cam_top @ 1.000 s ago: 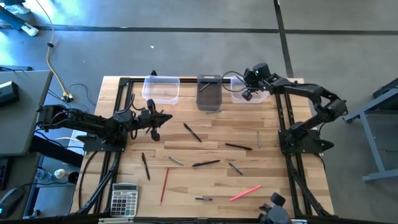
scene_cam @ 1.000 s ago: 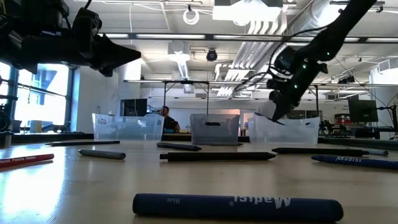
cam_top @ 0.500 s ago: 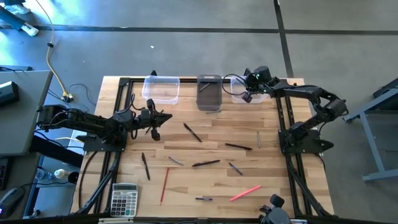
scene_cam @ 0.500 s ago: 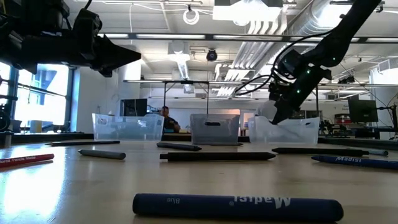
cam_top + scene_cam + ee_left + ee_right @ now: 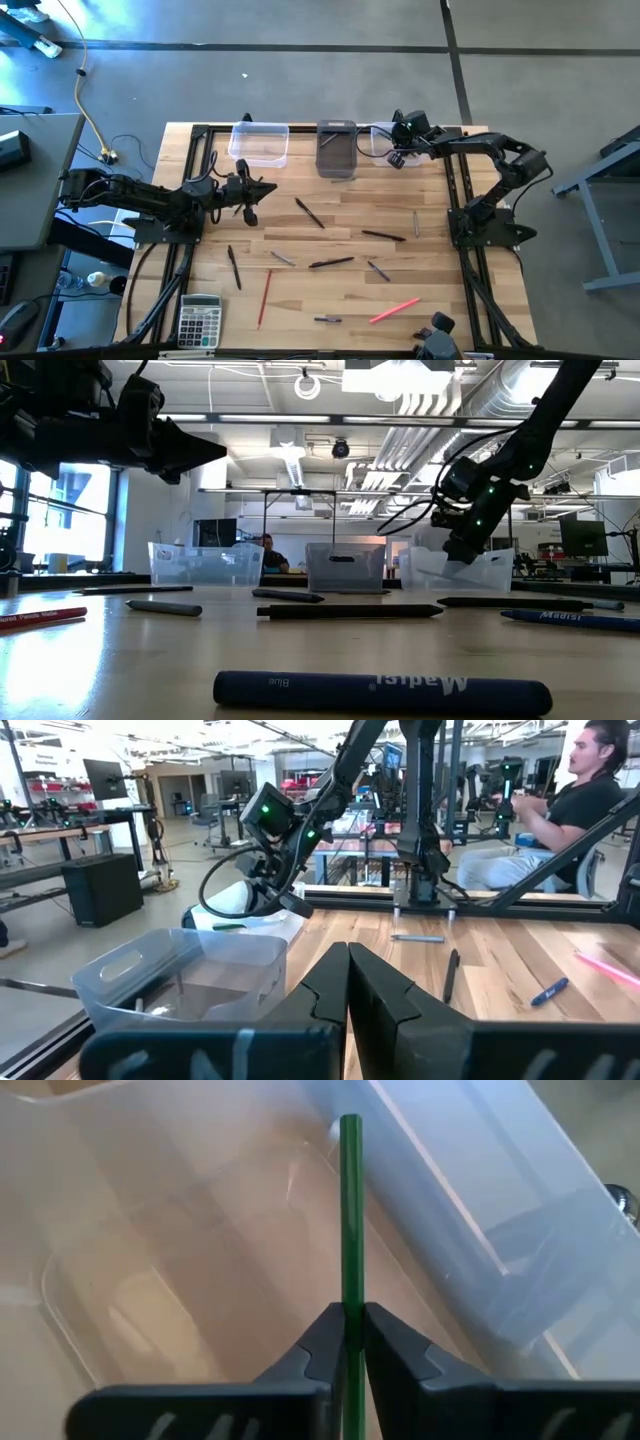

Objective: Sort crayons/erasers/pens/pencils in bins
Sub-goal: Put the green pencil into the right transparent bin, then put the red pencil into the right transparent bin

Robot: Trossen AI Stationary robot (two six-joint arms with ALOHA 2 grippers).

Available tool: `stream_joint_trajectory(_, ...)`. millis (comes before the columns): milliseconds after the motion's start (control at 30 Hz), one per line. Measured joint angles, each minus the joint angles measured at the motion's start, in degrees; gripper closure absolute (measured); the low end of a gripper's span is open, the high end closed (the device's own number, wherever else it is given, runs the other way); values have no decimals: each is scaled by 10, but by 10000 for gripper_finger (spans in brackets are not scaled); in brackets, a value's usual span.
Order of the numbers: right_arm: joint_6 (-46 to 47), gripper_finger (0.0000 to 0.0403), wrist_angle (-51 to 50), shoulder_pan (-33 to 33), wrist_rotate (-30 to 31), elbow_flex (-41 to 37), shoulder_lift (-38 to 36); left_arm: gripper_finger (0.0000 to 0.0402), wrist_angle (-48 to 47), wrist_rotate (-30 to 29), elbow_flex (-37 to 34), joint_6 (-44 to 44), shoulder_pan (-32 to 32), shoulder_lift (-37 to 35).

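Three bins stand in a row at the table's far edge: a clear one (image 5: 260, 143), a dark grey one (image 5: 336, 150) and a second clear one (image 5: 380, 140). My right gripper (image 5: 397, 155) hangs slanting down over that right clear bin (image 5: 180, 1280), shut on a thin green stick (image 5: 351, 1200). Black sticks (image 5: 309, 213) (image 5: 383, 236) (image 5: 331, 263), a red one (image 5: 264, 298) and a pink one (image 5: 394, 310) lie flat on the wood. At the left, my left gripper (image 5: 262, 187) waits above the table, level and shut (image 5: 348, 980), holding nothing. My right gripper pinches the green stick between its two fingers, partway along its length (image 5: 351, 1295). The stick lies along the fingers and runs on past their tips, slanting down into the clear bin. Whether its far end (image 5: 351, 1125) touches the bin, I cannot tell.
A grey calculator (image 5: 199, 320) sits at the near left corner. A blue crayon (image 5: 380, 690) lies close to the low camera. Black frame rails run along both table sides. A seated person (image 5: 590, 790) shows beyond the table's right side.
My right gripper has sunk toward the right clear bin with the green stick still between its fingers.
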Motion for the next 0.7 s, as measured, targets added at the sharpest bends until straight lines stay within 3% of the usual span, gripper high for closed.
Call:
stream_joint_trajectory(233,15,294,-2,1,2,0,-1,401,0,0,0,-5,0,0)
stream_joint_trajectory(367,13,277,-9,4,14,0,-28,401,-5,0,0,-15,0,0)
stream_joint_trajectory(500,20,310,-39,12,15,-1,-88,401,-26,2,0,-12,0,0)
stream_joint_trajectory(633,41,381,-5,23,-65,-33,-160,401,-50,2,0,-5,0,0)
stream_joint_trajectory(700,60,395,46,32,-91,-68,-197,401,-59,3,0,-5,0,0)
